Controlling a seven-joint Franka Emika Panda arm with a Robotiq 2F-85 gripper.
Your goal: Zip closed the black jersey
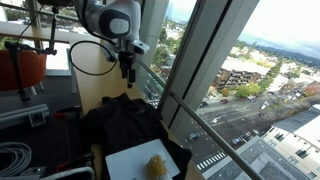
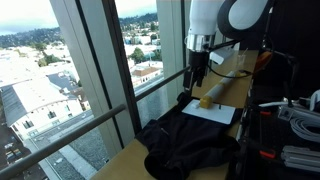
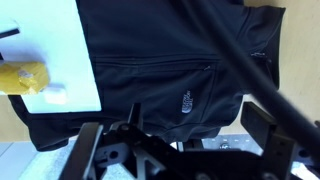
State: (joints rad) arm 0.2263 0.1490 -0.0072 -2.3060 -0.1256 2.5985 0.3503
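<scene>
The black jersey [image 1: 125, 125] lies crumpled on the wooden table beside the window and shows in both exterior views [image 2: 190, 145]. In the wrist view [image 3: 170, 60] its chest pocket zipper and a small logo face up. My gripper [image 1: 127, 68] hangs above the jersey's far end, clear of the cloth, and it also shows in an exterior view [image 2: 199, 78]. In the wrist view the gripper [image 3: 175, 140] has its fingers wide apart with nothing between them. The front zipper is not clearly visible.
A white sheet [image 1: 135, 160] [image 2: 212, 112] [image 3: 55, 50] with a yellow object [image 3: 22, 77] on it lies on the jersey. The window glass and rail [image 1: 190, 105] run along the table edge. Metal rails, a red object [image 1: 20, 65] and cables [image 2: 300, 110] stand nearby.
</scene>
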